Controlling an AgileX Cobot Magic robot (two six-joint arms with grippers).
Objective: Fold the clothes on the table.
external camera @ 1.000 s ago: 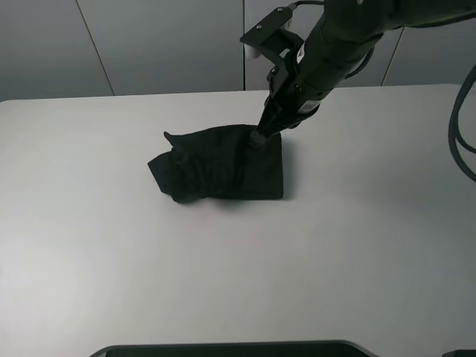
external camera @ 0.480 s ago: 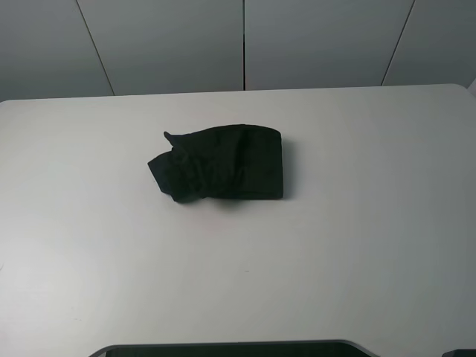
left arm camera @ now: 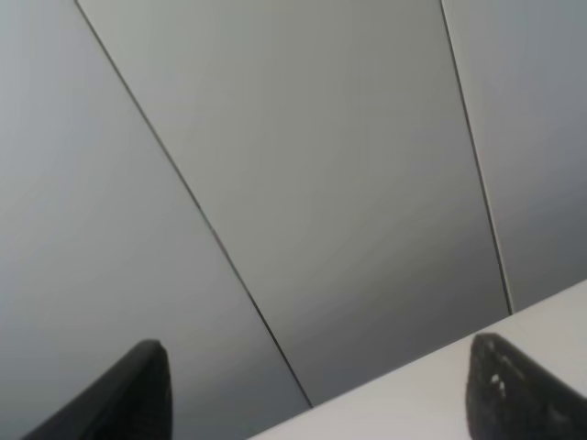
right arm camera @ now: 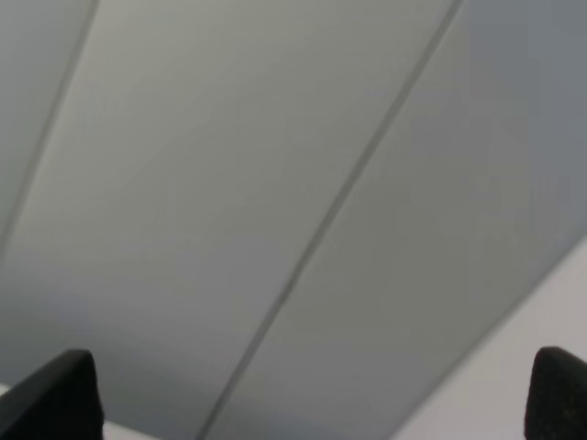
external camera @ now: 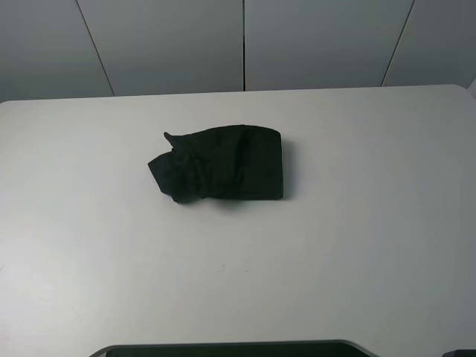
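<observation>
The black T-shirt (external camera: 223,163) lies folded into a small bundle a little behind the middle of the white table (external camera: 357,245). Its right part is flat and squared, and its left end is bunched and wrinkled. The printed characters and the neck label are hidden. Neither arm shows in the exterior high view. My left gripper (left arm camera: 321,403) is open and empty, its fingertips (left arm camera: 138,390) wide apart, facing the grey wall. My right gripper (right arm camera: 307,403) is open and empty too, with its fingertips (right arm camera: 55,394) at the frame corners, facing the wall.
A grey panelled wall (external camera: 171,44) with thin vertical seams stands behind the table's far edge. A dark rounded edge (external camera: 223,348) shows along the bottom of the exterior high view. A strip of the tabletop (left arm camera: 532,335) shows in the left wrist view.
A second ago my right arm was over the shirt's far right corner; it has since pulled out of the exterior view. The shirt has not moved.
</observation>
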